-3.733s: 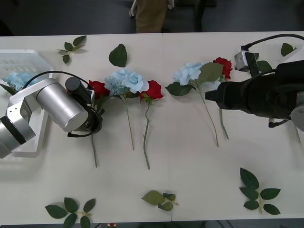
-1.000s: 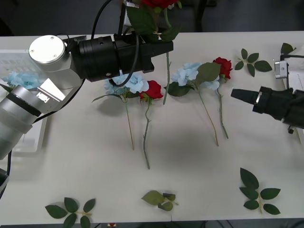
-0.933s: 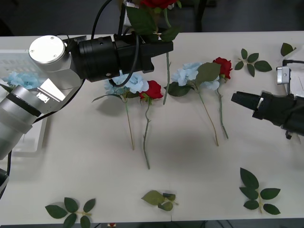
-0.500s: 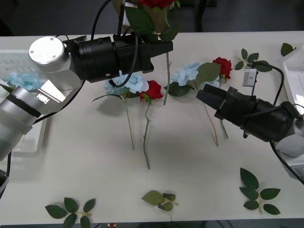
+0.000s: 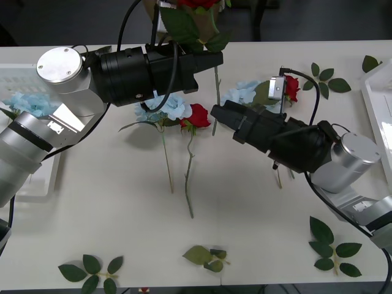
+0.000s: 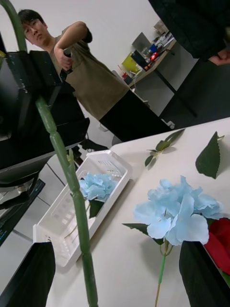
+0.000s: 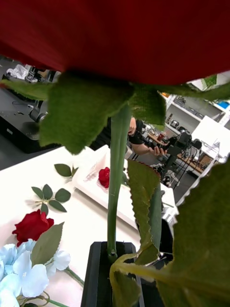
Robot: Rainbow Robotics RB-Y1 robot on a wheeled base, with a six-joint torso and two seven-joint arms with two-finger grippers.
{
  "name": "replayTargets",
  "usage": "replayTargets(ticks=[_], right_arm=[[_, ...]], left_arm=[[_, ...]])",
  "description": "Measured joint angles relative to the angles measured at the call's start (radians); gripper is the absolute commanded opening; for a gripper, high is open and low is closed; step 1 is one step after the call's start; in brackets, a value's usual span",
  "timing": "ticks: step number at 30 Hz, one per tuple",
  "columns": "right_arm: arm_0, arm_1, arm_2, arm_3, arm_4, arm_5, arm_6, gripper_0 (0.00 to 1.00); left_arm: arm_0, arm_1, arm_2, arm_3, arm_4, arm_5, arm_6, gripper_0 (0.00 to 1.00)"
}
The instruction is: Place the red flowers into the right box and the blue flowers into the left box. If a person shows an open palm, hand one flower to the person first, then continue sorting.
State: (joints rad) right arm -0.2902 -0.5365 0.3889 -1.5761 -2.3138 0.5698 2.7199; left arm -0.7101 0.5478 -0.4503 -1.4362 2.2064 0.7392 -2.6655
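My left gripper [image 5: 214, 60] is raised over the table's far middle, shut on a red flower's stem [image 5: 216, 92]; its head [image 5: 199, 3] sits at the top edge, the stem hanging down. My right gripper [image 5: 215, 113] is open, its fingers [image 6: 28, 273] either side of that stem [image 6: 72, 192]. On the table lie a blue flower [image 5: 162, 104], a red rose [image 5: 197, 115], another blue flower [image 5: 242, 93] and a rose [image 5: 292, 86] partly behind my right arm. The left box [image 5: 24, 79] holds a blue flower [image 5: 27, 103]. The right box [image 5: 375, 92] holds a rose [image 7: 104, 176].
Loose green leaf sprigs lie at the front left [image 5: 92, 269], front middle [image 5: 205, 256], front right [image 5: 334, 248] and far right [image 5: 324, 78]. My right arm's silver elbow [image 5: 349, 159] hangs over the table's right half.
The left arm lifted a red rose off the table and holds it high. The right arm swung in from the right edge to the middle, its open gripper now at the hanging stem.
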Motion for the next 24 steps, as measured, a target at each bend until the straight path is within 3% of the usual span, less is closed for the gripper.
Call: replayTargets(ticks=[1, 3, 5, 18, 19, 20, 22, 24], right_arm=[[-0.005, 0.004, 0.007, 0.0, 0.0, -0.013, 0.0, 0.52], [-0.016, 0.013, 0.019, 0.0, 0.0, -0.039, 0.0, 0.17], [-0.025, 0.024, 0.025, 0.0, 0.0, -0.05, 0.0, 0.01], [-0.05, 0.056, 0.033, 0.0, 0.001, -0.066, 0.0, 0.0], [-0.05, 0.056, 0.033, 0.0, 0.001, -0.066, 0.0, 0.0], [-0.05, 0.056, 0.033, 0.0, 0.001, -0.066, 0.0, 0.0], [-0.05, 0.056, 0.033, 0.0, 0.001, -0.07, 0.0, 0.0], [-0.05, 0.056, 0.033, 0.0, 0.001, -0.076, 0.0, 0.0]], left_arm=[[0.0, 0.0, 0.0, 0.0, 0.002, 0.0, 0.0, 0.0], [0.001, 0.0, 0.0, 0.0, 0.008, 0.0, 0.0, 0.0], [0.001, 0.0, 0.0, 0.0, 0.009, 0.0, 0.0, 0.0], [0.01, 0.001, 0.0, 0.0, 0.015, -0.005, 0.0, 0.0], [0.01, 0.001, 0.0, 0.0, 0.015, -0.005, 0.0, 0.09], [0.01, 0.001, 0.0, 0.0, 0.015, -0.005, 0.0, 0.57], [0.01, 0.001, 0.0, 0.0, 0.021, -0.005, 0.0, 0.96], [0.011, 0.001, 0.0, 0.0, 0.028, -0.006, 0.0, 1.0]])
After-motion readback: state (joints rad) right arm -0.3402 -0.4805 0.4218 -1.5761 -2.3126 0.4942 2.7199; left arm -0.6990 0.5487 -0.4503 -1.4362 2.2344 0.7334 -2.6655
